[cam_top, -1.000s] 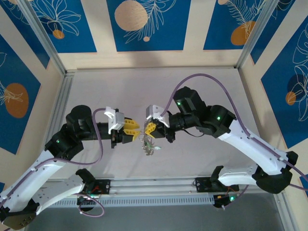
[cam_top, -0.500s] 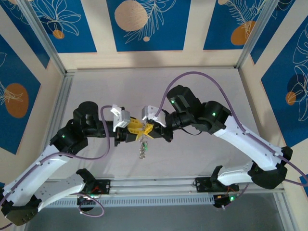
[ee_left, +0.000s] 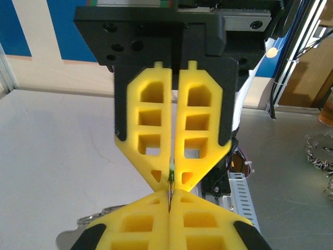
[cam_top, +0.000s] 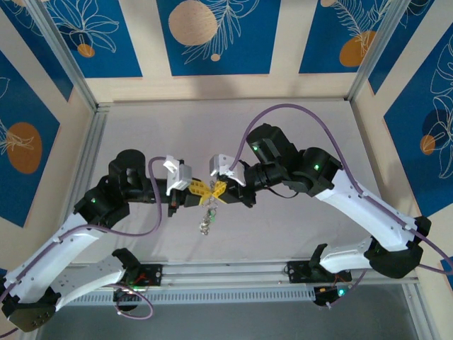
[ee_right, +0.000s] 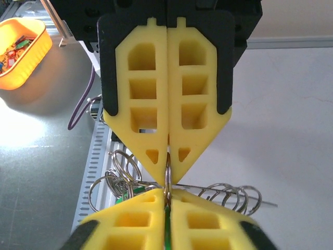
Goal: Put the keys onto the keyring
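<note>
Overhead view: two robot arms meet over the middle of a pale table, with the left gripper and right gripper tip to tip. One small silvery bunch, the keys, dangles just below the meeting point. Single keys cannot be counted from here.

The left wrist view shows what the overhead view hides. The right gripper's two yellow fingers are pressed together on a sliver of green, the green-headed key. The left gripper's own two fingers are also together, with a thin dark strip of metal between them. Which piece that is cannot be told. A silvery tangle lies blurred at the right edge.

The right wrist view adds the keyring, one thin wire running across just beneath the touching fingertips. Small wire rings bunch along it, roughly four to the right and four to the left, overlapping too much for a sure count. A second fleck of green sits among the left ones. One orange bowl of small coloured bits stands on the grey surface at upper left.
</note>
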{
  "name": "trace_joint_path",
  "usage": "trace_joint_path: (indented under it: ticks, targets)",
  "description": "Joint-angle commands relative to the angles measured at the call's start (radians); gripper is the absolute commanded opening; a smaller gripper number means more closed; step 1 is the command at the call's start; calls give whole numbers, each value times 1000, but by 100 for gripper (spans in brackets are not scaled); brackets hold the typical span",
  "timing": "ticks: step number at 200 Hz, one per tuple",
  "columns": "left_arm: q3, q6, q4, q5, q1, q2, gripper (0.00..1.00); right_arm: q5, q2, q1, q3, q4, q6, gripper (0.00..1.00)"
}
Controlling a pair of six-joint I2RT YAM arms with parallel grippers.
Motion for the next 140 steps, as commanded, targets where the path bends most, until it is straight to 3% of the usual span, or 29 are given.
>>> trace_joint_path:
  ticks: [1,90,140]
  targets:
    - [-14,-13,73,10,-4,-31,0,-79,-41,-16,-15,64,25,23]
    - [-27,-25,105,40,-5,-45,0,-163,-72,-72,-143,147,86,24]
    - [-40,-45,143,57,-5,-54,0,-245,-62,-94,-171,209,99,16]
